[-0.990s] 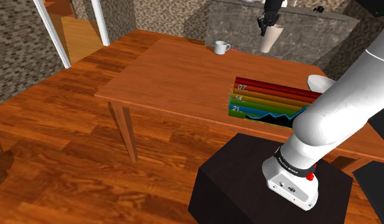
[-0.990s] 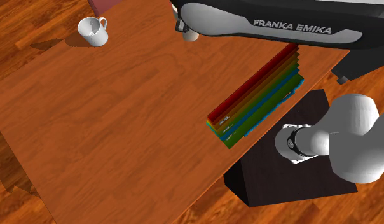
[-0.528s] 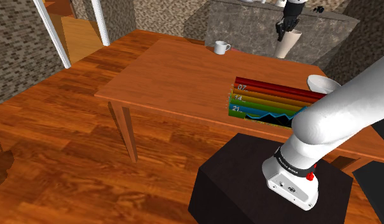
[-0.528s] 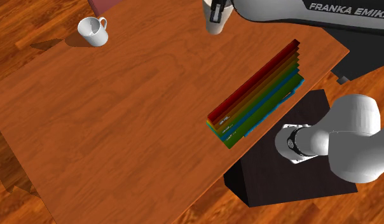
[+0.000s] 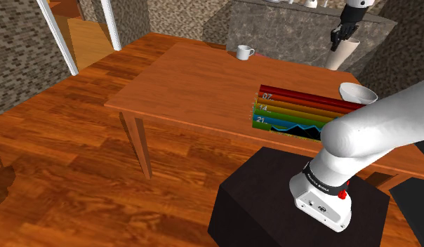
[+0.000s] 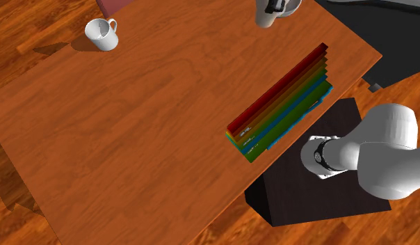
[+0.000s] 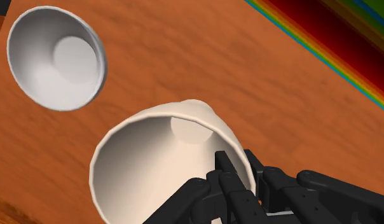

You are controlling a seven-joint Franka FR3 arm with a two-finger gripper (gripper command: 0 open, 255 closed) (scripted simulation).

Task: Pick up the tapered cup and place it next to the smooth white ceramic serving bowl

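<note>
A cream tapered cup [image 5: 340, 55] hangs in the air above the wooden table's [image 5: 189, 84] far right corner, with my black gripper [image 5: 342, 33] shut on its rim. The wrist view looks into the cup [image 7: 160, 162], and the gripper [image 7: 234, 186] clasps its wall, one finger inside and one outside. The white serving bowl [image 5: 356, 91] stands on the table nearer the stand than the cup. In the wrist view the bowl [image 7: 56, 57] lies just beyond the cup. The second exterior view has the cup [image 6: 265, 15] at its top edge under the gripper [image 6: 275, 6].
A row of rainbow-coloured books [image 5: 298, 112] stands along the table's near edge beside the bowl, and the books [image 6: 281, 104] run slantwise in the second exterior view. A white mug [image 5: 243, 52] sits at the far edge. A stone counter [image 5: 274, 31] rises behind the table.
My gripper has carried the cup steadily toward the shoulder view's right, from above the table's far middle to above the corner by the bowl. Its hold on the cup is unchanged.
</note>
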